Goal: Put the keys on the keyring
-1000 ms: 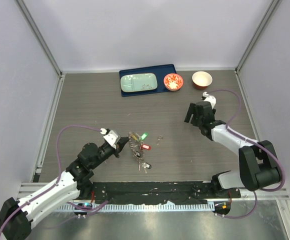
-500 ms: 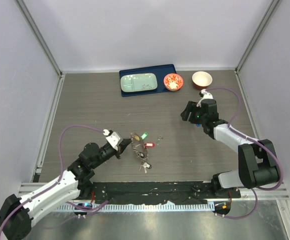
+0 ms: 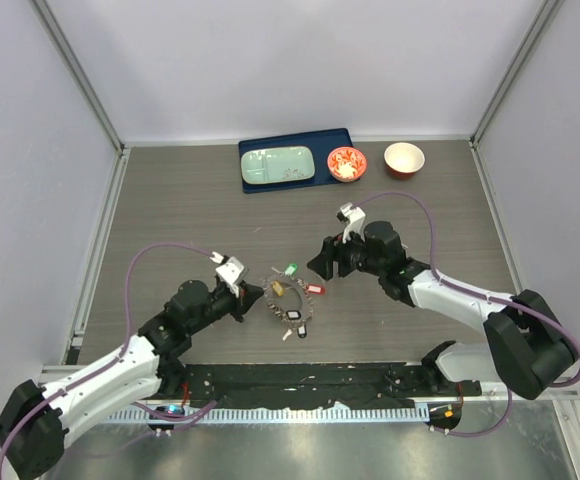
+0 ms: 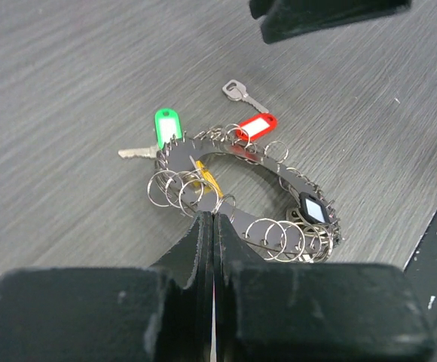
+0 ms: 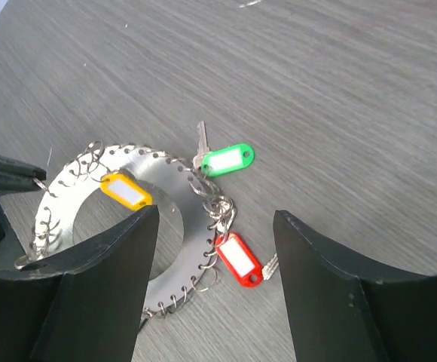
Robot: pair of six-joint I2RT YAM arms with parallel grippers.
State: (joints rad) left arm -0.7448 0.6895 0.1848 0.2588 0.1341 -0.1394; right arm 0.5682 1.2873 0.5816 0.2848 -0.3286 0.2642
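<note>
The keyring (image 3: 282,302) (image 4: 282,174) (image 5: 169,197) is a flat dark-grey toothed ring hung with many small wire rings. My left gripper (image 3: 254,296) (image 4: 212,219) is shut on its left rim. On the rim hang keys with a green tag (image 3: 291,268) (image 4: 167,124) (image 5: 227,160), a red tag (image 3: 314,290) (image 4: 256,126) (image 5: 239,260), a yellow tag (image 5: 126,190) and a black tag (image 4: 312,208). A plain silver key (image 4: 242,94) lies loose just beyond the ring. My right gripper (image 3: 326,266) (image 5: 217,215) hangs open above the ring's right rim and the red tag, touching nothing.
At the back of the table is a blue tray (image 3: 295,139) holding a pale green plate (image 3: 278,166). A red patterned bowl (image 3: 347,163) and a red-and-white bowl (image 3: 404,158) stand to its right. A black strip (image 3: 310,382) runs along the near edge.
My right arm has swung left and nearer, from the right side to above the ring, and its jaws have narrowed a little. My left gripper has shifted the ring slightly right.
</note>
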